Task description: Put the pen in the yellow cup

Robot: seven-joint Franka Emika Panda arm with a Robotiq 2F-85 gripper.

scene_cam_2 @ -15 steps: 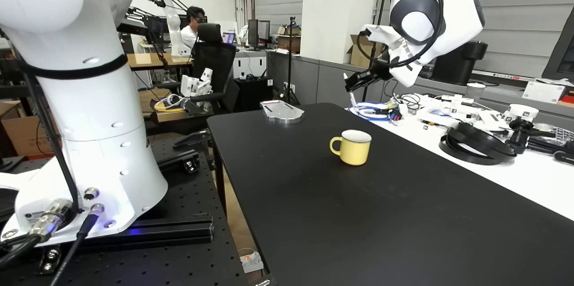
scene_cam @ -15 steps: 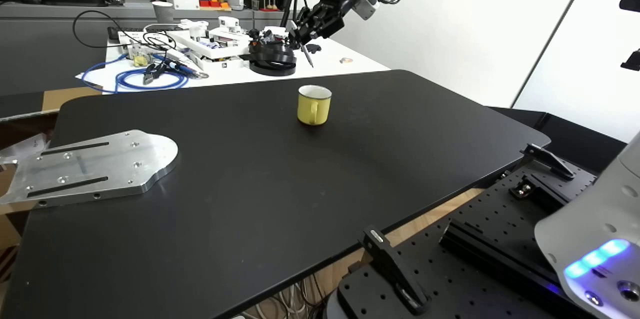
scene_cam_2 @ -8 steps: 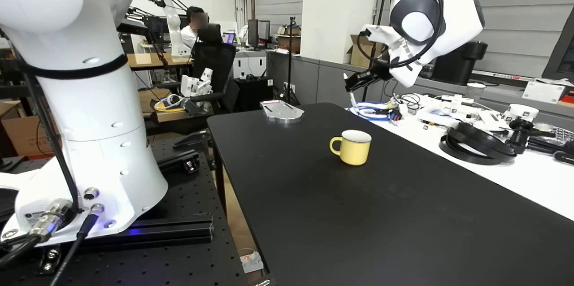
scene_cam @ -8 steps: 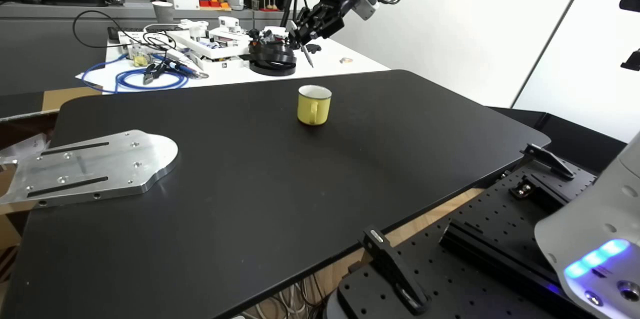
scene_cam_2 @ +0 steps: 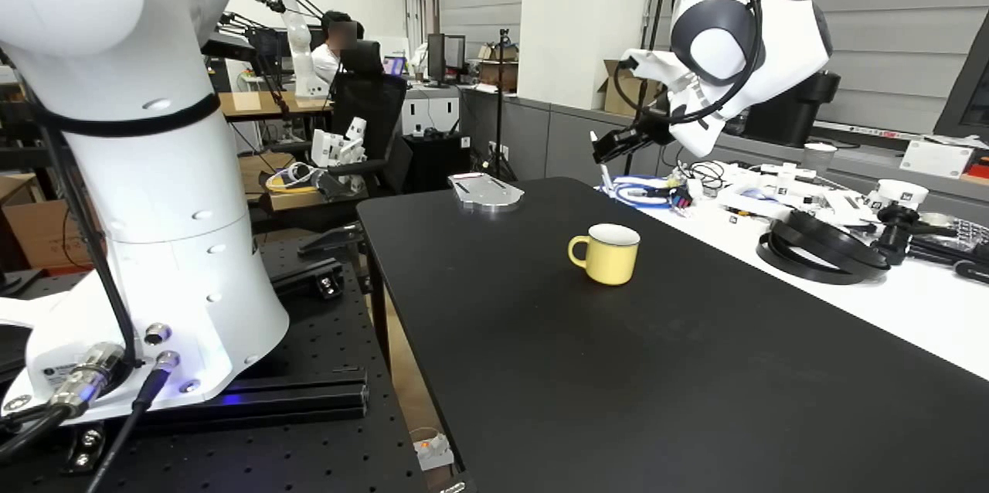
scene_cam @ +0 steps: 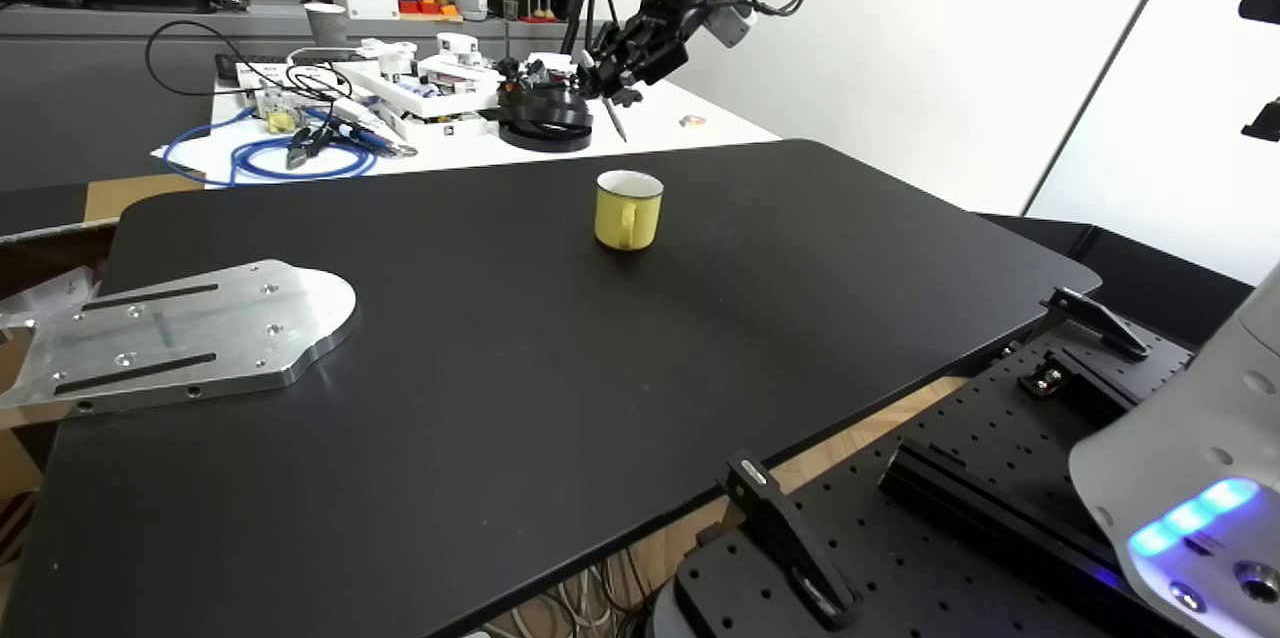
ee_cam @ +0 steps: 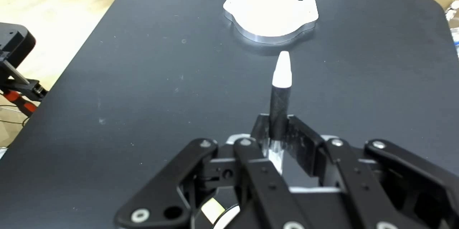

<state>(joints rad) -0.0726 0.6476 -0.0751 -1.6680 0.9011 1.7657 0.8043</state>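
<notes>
Pen, gripped in the claw, hangs slightly lower in both exterior views than a moment ago.

A: What sort of place was it?
B: Robotics lab. White arm base stood over a perforated plate; second robot arm in background.
A: Other signs?
B: Coiled cable, white parts cluttered a bench; monitors stood beyond an office chair.
</notes>
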